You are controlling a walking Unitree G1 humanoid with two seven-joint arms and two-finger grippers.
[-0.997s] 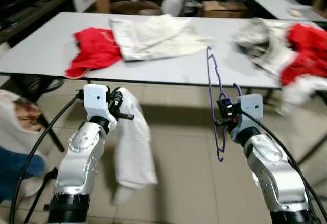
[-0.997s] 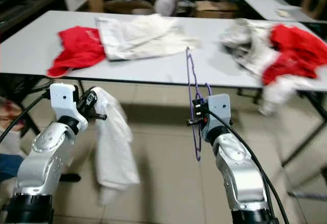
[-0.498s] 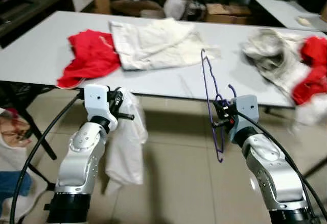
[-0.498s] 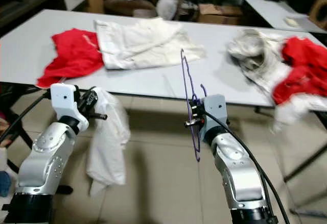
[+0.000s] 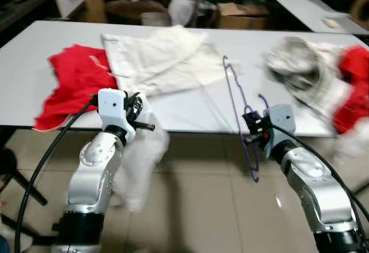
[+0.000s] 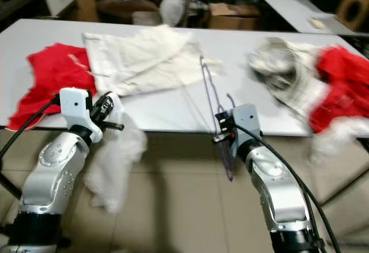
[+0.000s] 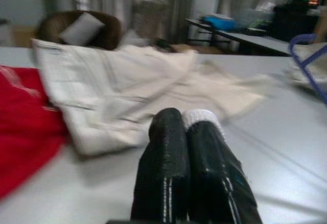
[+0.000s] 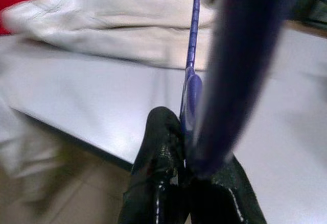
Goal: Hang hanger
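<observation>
We have the purple wire hanger (image 5: pixel 239 112) pinched in our right claw (image 5: pixel 252 131), its two black fingers pressed together on the wire, as the right wrist view shows. The hanger stands roughly upright, just off the near edge of the desk (image 5: pixel 190 112), its upper part rising in front of the desk top and its lower part hanging down over the tiled floor (image 5: pixel 202 207).

Our left claw (image 5: pixel 138 120) is clamped on a white garment (image 5: pixel 141 161), which droops from it below the near edge of the desk, towards the left. In the left wrist view a strip of white cloth sits between the closed fingers (image 7: pixel 168 173).

On the desk lie a red garment (image 5: pixel 75 83) near the left end, a cream shirt (image 5: pixel 158 57) spread out beside it, a grey-white heap of cloth (image 5: pixel 297 68) towards the right, and more red cloth (image 5: pixel 354 83) at the right edge.

We judge the task to be at an early stage: hanger and garment are both in hand, but they are apart, the garment is not on the hanger, and we cannot make out any rail or hook to hang it on.
</observation>
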